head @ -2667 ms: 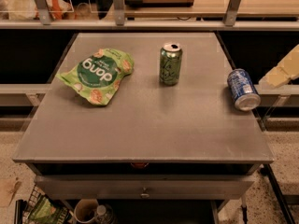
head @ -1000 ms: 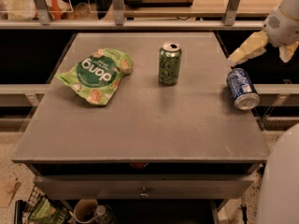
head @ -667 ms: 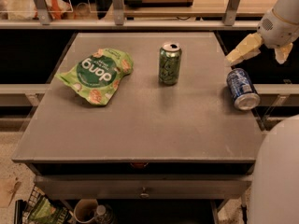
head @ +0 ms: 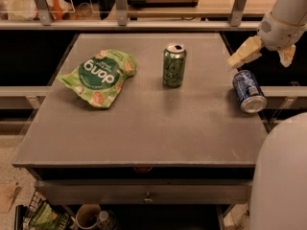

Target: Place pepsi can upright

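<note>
The pepsi can (head: 248, 91), blue with white print and silver ends, lies on its side near the right edge of the grey table (head: 144, 128). My gripper (head: 265, 55) hangs in the air just behind and above the can, not touching it. Its two pale fingers (head: 244, 51) are spread apart and hold nothing.
A green can (head: 173, 65) stands upright at the table's middle back. A green snack bag (head: 99, 76) lies at the left. A rail with posts (head: 120, 6) runs behind the table. My pale body (head: 280, 176) fills the lower right corner.
My arm has swung down and to the left from the right edge, so the gripper now hangs over the table's right side behind the can. My body has come into view at lower right.
</note>
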